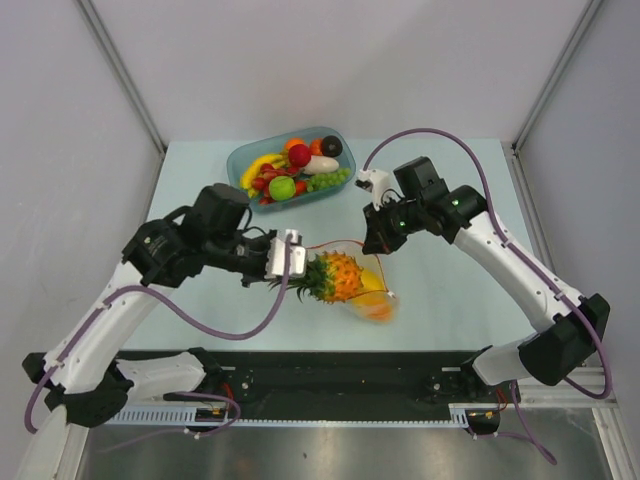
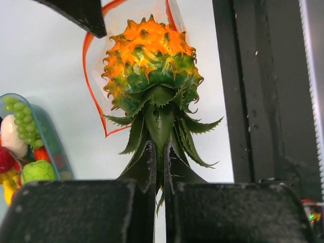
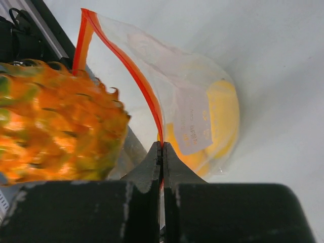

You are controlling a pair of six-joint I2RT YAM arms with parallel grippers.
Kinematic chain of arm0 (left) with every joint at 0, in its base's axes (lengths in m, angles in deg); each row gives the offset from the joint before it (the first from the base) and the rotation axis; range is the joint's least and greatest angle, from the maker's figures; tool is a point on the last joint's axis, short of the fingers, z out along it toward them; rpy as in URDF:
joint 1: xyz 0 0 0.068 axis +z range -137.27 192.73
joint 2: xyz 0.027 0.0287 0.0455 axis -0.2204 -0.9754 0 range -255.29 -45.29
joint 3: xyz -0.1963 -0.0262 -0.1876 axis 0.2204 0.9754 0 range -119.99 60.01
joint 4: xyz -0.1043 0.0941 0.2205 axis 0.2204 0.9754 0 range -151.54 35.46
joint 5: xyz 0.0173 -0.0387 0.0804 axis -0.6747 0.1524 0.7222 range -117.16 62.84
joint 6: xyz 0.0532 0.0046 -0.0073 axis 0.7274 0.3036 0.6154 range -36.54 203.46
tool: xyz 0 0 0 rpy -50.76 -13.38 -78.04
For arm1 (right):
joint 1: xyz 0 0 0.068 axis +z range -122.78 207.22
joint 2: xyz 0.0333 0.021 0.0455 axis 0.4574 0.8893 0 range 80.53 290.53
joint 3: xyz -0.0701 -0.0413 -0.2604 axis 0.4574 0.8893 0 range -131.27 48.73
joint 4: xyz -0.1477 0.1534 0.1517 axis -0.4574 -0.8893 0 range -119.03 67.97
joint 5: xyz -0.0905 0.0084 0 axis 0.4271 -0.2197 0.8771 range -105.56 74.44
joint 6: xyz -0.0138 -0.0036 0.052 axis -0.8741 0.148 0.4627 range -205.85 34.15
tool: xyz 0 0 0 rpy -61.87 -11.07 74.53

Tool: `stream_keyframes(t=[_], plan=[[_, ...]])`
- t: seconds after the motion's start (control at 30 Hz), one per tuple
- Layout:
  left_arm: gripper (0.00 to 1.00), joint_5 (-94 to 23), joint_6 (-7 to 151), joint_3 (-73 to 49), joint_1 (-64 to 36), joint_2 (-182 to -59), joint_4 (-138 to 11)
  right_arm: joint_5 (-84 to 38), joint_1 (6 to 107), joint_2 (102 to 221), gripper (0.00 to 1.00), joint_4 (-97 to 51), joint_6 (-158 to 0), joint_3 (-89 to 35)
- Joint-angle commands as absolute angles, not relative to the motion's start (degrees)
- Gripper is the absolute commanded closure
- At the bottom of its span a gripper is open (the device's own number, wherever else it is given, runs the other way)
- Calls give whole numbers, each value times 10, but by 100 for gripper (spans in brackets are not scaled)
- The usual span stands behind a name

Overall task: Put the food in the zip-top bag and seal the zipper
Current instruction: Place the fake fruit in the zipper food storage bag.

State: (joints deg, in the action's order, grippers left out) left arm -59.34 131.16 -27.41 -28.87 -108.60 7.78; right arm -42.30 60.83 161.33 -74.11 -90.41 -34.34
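Note:
My left gripper (image 1: 290,262) is shut on the green leaves of a small orange pineapple (image 1: 338,276), held level with its body at the open mouth of the clear zip-top bag (image 1: 372,290). In the left wrist view the pineapple (image 2: 149,61) sits in front of the bag's red-orange zipper strip (image 2: 90,86). My right gripper (image 1: 377,240) is shut on the zipper strip (image 3: 147,91) and holds the mouth up and open. A yellow mango piece (image 3: 223,126) lies inside the bag. The pineapple (image 3: 55,124) fills the left of the right wrist view.
A teal-blue tray (image 1: 335,135) at the back of the table holds several more toy fruits: banana, red berries, green grapes (image 1: 328,181), a green apple. A black rail (image 1: 330,375) runs along the near table edge.

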Motion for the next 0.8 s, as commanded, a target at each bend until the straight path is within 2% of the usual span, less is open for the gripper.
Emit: stream_keyframes(t=[0.0,0.3,0.57,0.77], plan=[[100,-485,1362,-271,-348,-1108,34,-442,618,1590,100,-742,-911,-368],[100,-422,1400,-315,-373,-1180,1,-444,633,1582,100,-745,-928,-356],[100,-547,1529,-295,-376,-1184,-16,-458,634,1592,100,-738,-935,-360],[100,-617,1583,-338,-378,-1238,16,-475,634,1590,100,-738,-952,-361]])
